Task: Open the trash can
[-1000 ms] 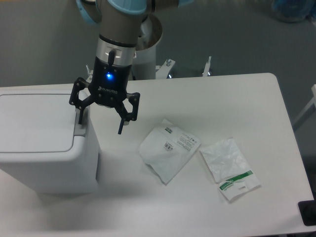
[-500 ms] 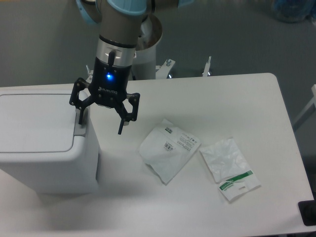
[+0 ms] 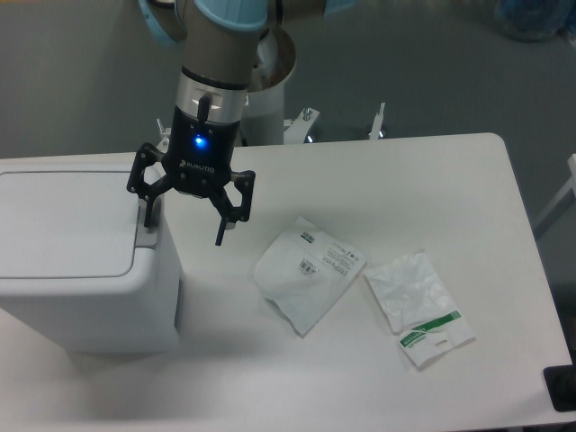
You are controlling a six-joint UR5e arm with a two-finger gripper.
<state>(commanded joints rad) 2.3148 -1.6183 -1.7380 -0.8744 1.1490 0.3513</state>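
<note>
Two fingers spread wide apart on the gripper (image 3: 184, 221), pointing down from a black body lit by a blue lamp, nothing held between them. One fingertip (image 3: 147, 217) down at the right edge of the trash can (image 3: 85, 261), on or just above the grey push-tab beside the lid; whether touching or only hovering, cannot tell. Other fingertip (image 3: 220, 236) out past the bin's right side, in the air above the table (image 3: 423, 180). Trash can at the left side of the table, running out of view at the left edge, white and boxy with rounded corners, flat rectangular lid (image 3: 63, 225) lying shut and level. Arm coming down from the top of the view, silver wrist ring above the gripper body, pale blue joint cap higher up. Right of the bin, near the middle of the table, a flat white packet (image 3: 308, 273) with small printed labels, lying tilted. Just beside it to the right, a second crumpled packet (image 3: 418, 308) with a green and white label at its lower end, apart from the first or barely meeting it at one corner. Small dark object (image 3: 561, 388) at the lower right corner of the table, cut by the edge of the view, too little visible to name. Grey floor behind the table, white post and metal fittings at its far edge.
</note>
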